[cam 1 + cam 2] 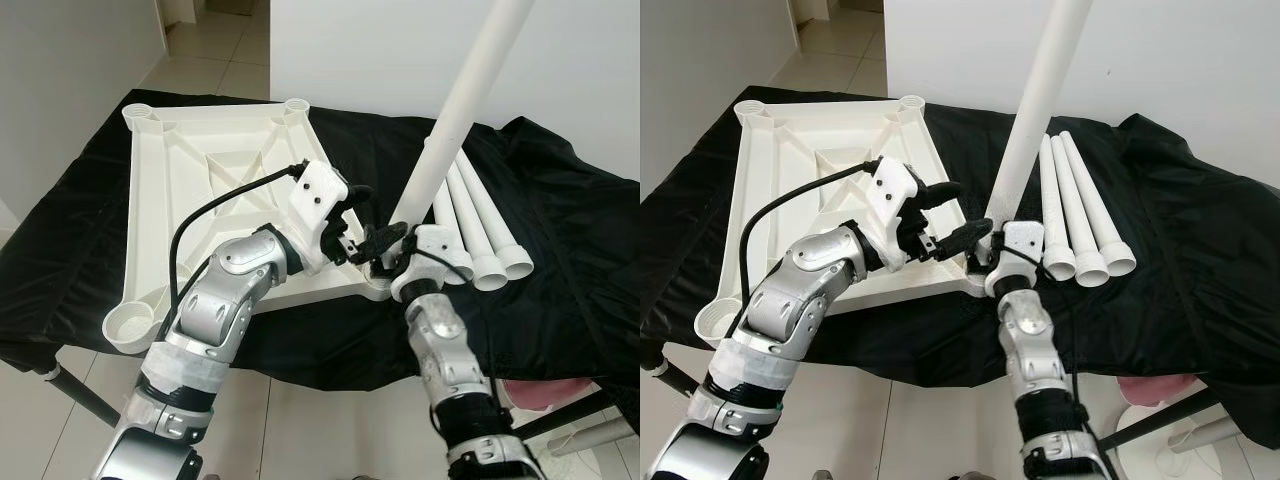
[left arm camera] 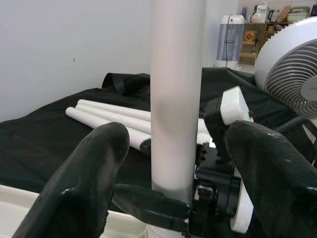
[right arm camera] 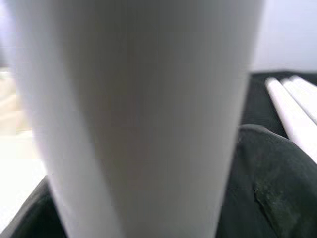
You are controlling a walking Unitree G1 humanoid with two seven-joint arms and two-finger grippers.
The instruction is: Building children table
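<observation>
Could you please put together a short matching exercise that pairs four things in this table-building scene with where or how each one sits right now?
Things:
1. upright leg
2. spare legs
3. tabletop
4. black cloth

States:
A. draped over the work surface beneath everything
B. lying side by side on the cloth, to the robot's right
C. lying upside down, ribs and corner sockets facing up
D. standing tilted at the tabletop's near corner, right gripper at its base

Pairs: 1-D, 2-B, 3-C, 4-A

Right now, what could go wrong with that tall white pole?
The standing leg leans, so it might jam or slip from the corner socket. The right tool grips it only near the bottom; it could tip. The left tool is open short of it, not yet steadying.
</observation>
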